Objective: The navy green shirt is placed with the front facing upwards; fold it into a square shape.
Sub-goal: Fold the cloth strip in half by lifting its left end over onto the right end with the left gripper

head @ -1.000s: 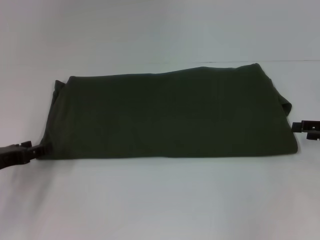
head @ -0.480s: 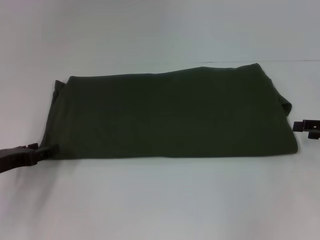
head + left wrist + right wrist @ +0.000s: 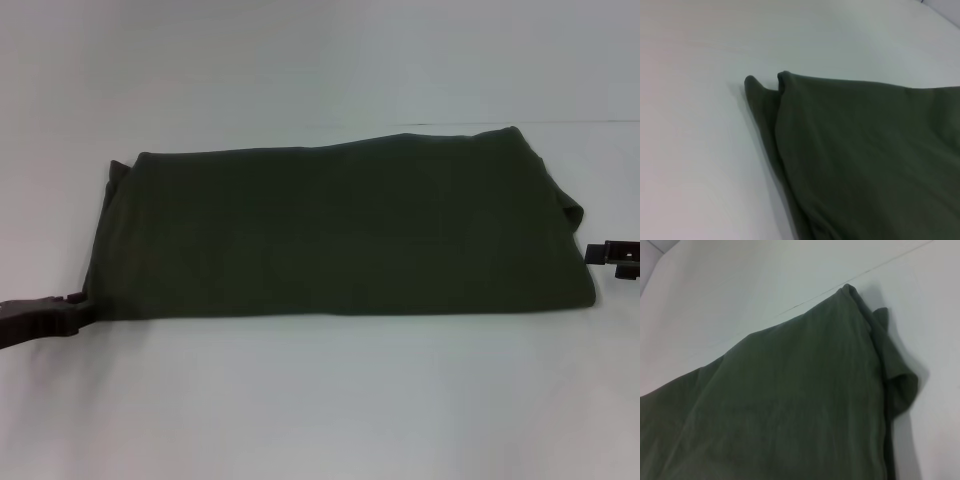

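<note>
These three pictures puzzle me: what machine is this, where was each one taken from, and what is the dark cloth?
It is a robot with two arms. The wide picture comes from a camera on its head; the two close ones come from cameras on its wrists. The dark cloth is the navy green shirt, already folded into a long band on the white table. The left gripper sits at the band's near left corner, the right gripper by its right end. Neither one holds the cloth yet.

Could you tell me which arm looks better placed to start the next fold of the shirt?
Probably the left. The left hand sits right at the near left corner of the folded shirt, while the right hand waits just off its right edge, away from either corner.
</note>
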